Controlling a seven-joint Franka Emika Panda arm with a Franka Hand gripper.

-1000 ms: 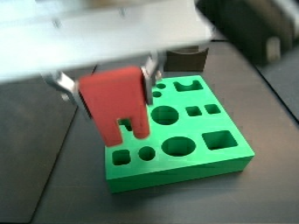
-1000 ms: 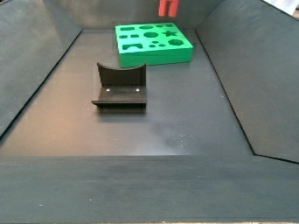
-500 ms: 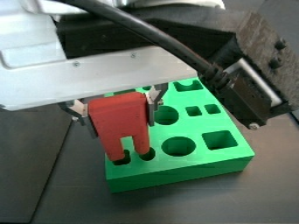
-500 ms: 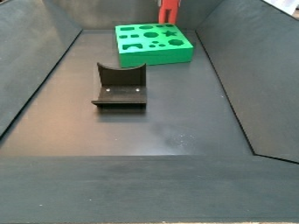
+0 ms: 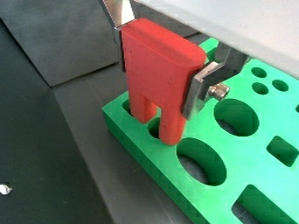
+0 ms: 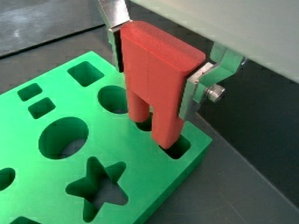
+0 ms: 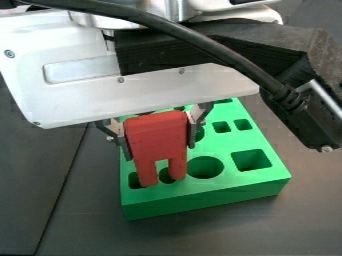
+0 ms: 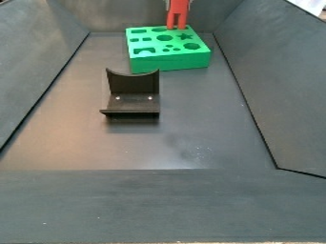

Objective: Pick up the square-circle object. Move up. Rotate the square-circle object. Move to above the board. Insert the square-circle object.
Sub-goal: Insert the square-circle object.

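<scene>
We see even, fairly bright light in all four pictures, seemingly from overhead, with no harsh glare. In both wrist views the red square-circle object point(image 5: 162, 74) held in the claw point(image 5: 163, 72) is sharp, its lit faces paler than its shaded sides, and it shades the green board point(image 6: 70, 153) beneath. A side view is soft where the white arm housing point(image 7: 100, 70) crowds the lens. The dark floor point(image 8: 166, 133) shows a dull sheen, and the grey holder point(image 8: 130, 93) looks slightly grainy.
</scene>
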